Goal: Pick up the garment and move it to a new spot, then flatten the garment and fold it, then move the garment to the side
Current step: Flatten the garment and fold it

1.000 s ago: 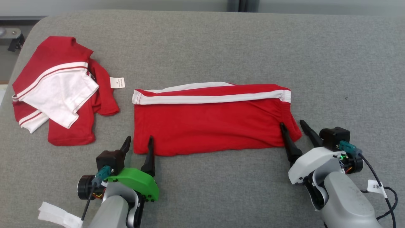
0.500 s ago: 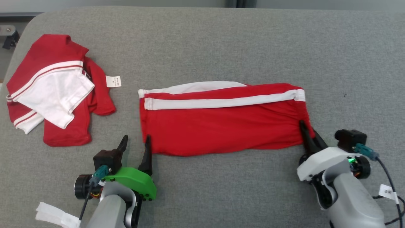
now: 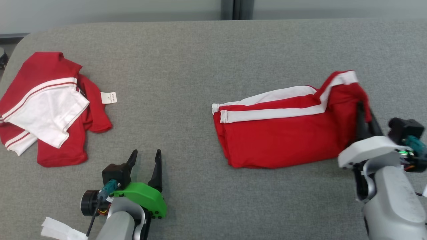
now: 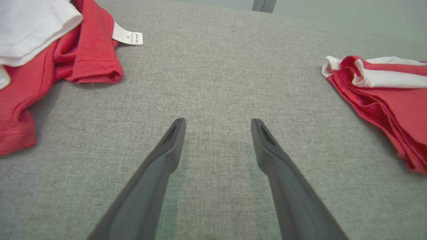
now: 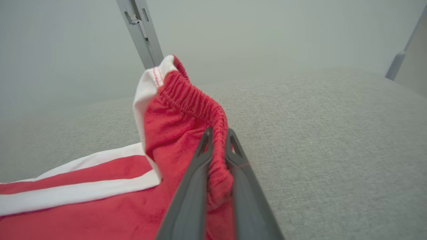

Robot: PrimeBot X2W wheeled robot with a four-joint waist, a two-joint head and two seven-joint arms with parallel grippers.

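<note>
The folded red garment (image 3: 283,136) with white side stripes lies right of centre on the grey surface. Its right end, the gathered waistband (image 5: 196,100), is lifted off the surface. My right gripper (image 3: 365,115) is shut on that waistband, and in the right wrist view the elastic hem is pinched between the two dark fingers (image 5: 200,156). My left gripper (image 3: 145,156) stands open over bare surface at the lower left, well apart from the garment, whose left edge (image 4: 373,90) appears at the right of the left wrist view.
A second red and white garment (image 3: 50,106) lies crumpled at the far left, its white label (image 3: 109,97) sticking out; its sleeve (image 4: 86,53) fills the left wrist view's upper left. The grey padded surface (image 3: 186,66) runs back to a rounded far-left corner.
My right gripper closed on the garment's right end, raised it and dragged the garment rightward. The left gripper stayed open and the garment slid away from it. The camera also shifted.
</note>
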